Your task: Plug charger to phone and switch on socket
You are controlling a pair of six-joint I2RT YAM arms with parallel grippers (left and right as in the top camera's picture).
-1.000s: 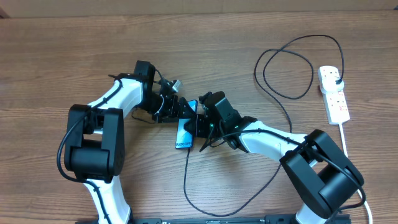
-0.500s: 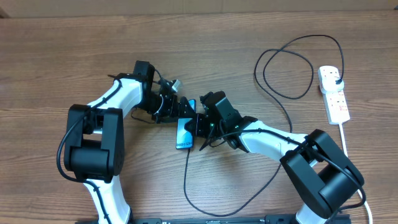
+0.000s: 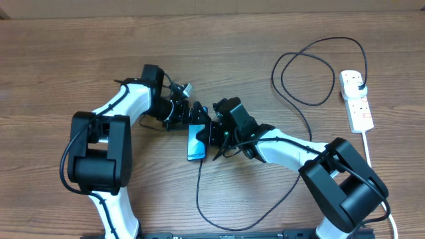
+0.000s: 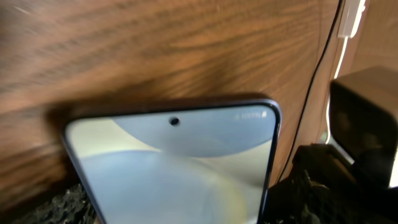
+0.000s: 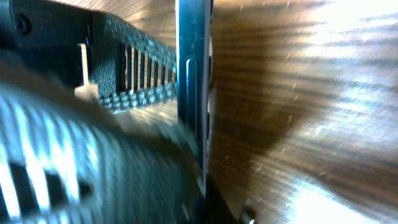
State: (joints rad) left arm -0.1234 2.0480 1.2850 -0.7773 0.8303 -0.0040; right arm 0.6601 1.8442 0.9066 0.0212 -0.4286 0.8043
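Overhead view of a wooden table (image 3: 53, 53) with two black-and-white robot arms reaching in toward the middle. The phone (image 3: 196, 143) lies flat between them, its light blue screen facing up and its long side running toward the near edge.

The left gripper (image 3: 191, 118) sits over the far end of the phone with its jaws spread wide. In the left wrist view, the phone's top edge (image 4: 174, 155) and its camera hole take up the lower middle of the frame. A dark, textured finger pad (image 4: 71, 202) shows at each lower corner, one on either side of the phone. I cannot tell whether the pads touch its sides.

The right gripper (image 3: 213, 147) is over the phone's right edge, with its jaws drawn fully together. Whether anything is pinched between them cannot be made out. The right wrist view shows the phone edge-on (image 5: 193, 93) as a thin dark strip. The left gripper's ribbed finger (image 5: 134, 74) is beyond the strip, and a blurred grey shape lies in front of it.

The charger (image 3: 198, 189) is a thin black cable. It runs from the phone's near end toward the front of the table, curves right under the right arm and loops across the far right side. Its black plug (image 3: 359, 82) sits in the socket (image 3: 357, 101), a white power strip well apart from the phone. A white cord (image 3: 369, 149) trails from the strip toward the near edge.
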